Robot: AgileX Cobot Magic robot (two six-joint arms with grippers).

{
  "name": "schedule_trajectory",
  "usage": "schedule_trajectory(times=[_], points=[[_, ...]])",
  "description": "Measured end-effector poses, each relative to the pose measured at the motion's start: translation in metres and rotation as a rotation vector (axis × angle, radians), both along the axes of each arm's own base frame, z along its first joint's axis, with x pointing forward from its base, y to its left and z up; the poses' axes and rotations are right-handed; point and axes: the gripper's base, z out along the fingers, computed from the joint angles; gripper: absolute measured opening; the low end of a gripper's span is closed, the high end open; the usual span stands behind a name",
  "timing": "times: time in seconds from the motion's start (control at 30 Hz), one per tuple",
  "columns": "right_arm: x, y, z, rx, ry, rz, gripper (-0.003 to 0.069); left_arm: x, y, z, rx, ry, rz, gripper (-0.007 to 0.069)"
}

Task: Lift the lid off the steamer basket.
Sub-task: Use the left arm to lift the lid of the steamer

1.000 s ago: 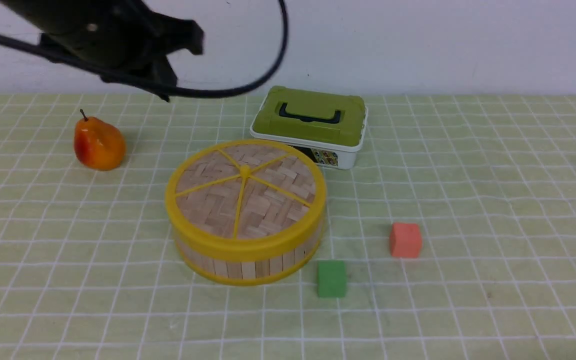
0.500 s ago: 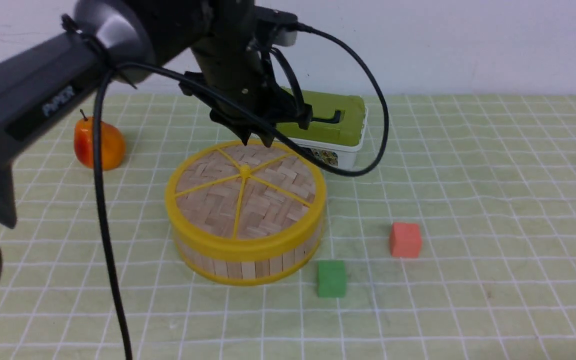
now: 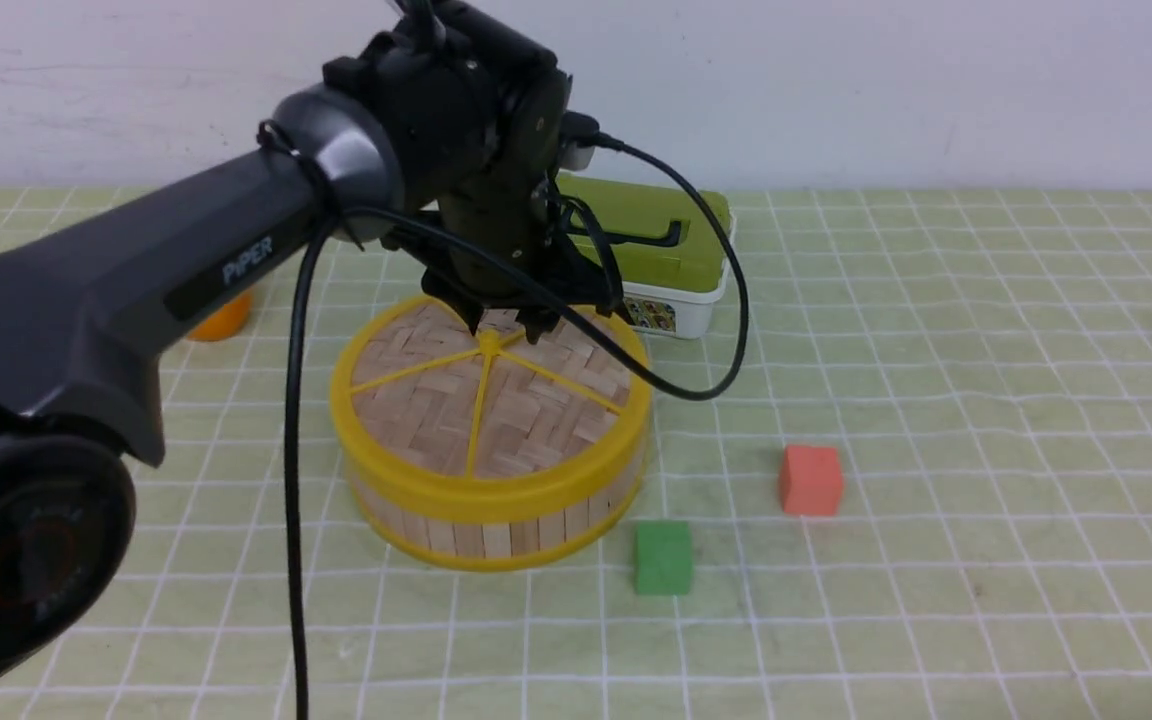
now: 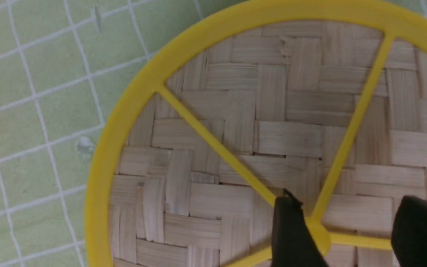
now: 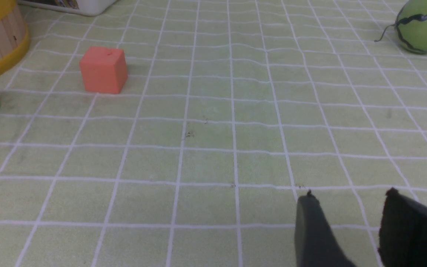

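The steamer basket (image 3: 496, 525) stands at the table's middle, with slat walls and yellow rims. The lid (image 3: 436, 400) rests on it: woven wood, yellow rim, yellow spokes, a centre knob (image 3: 489, 342). My left gripper (image 3: 508, 322) hangs open just over the lid's far half, close behind the knob. In the left wrist view the lid (image 4: 272, 111) fills the frame and my left gripper (image 4: 347, 211) has its jaws apart, the knob (image 4: 315, 231) beside one finger (image 4: 291, 230). My right gripper (image 5: 348, 200) is open and empty over bare cloth.
A white box with an olive-green lid (image 3: 676, 235) stands right behind the basket. A green cube (image 3: 663, 557) and a red cube (image 3: 811, 480) lie to its front right. An orange pear (image 3: 221, 315) is half hidden by my left arm. A green melon (image 5: 423, 26) lies far right.
My left arm has swung in from the upper left and come down over the lid's far side near the knob. The lid and basket have not moved.
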Motion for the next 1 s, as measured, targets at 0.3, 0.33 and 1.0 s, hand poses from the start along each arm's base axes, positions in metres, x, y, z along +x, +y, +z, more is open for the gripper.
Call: schedule_trajectory(times=[0.3,0.33,1.0], points=[[0.0,0.0,0.0,0.0,0.0,0.0,0.0241,0.003,0.0,-0.012,0.012,0.024,0.048,0.0222],[0.0,0.0,0.0,0.0,0.0,0.0,0.0241,0.003,0.0,-0.013,0.013,0.024,0.051,0.0215],[0.0,0.0,0.0,0.0,0.0,0.0,0.0241,0.002,0.003,-0.013,0.022,0.045,0.092,0.011]])
